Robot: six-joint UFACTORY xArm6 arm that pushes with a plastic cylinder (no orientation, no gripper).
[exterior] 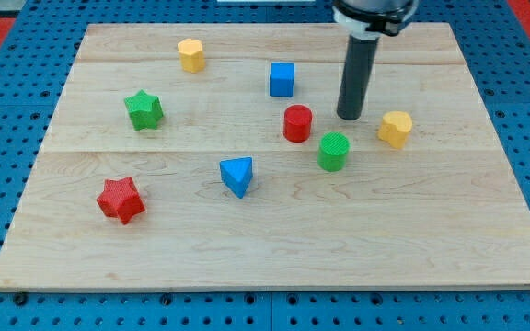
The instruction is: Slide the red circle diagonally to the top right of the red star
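Observation:
The red circle (297, 123) stands a little right of the board's middle. The red star (120, 199) lies at the view's lower left, far from the circle. My tip (350, 117) touches the board just to the right of the red circle, with a small gap between them. It is above the green circle (333, 152) and left of the yellow heart-like block (396, 129).
A blue cube (282, 79) sits above the red circle. A blue triangle (236, 176) lies between circle and star. A green star (144, 109) and a yellow hexagon (190, 54) are at the upper left. The wooden board (265, 257) lies on a blue pegboard.

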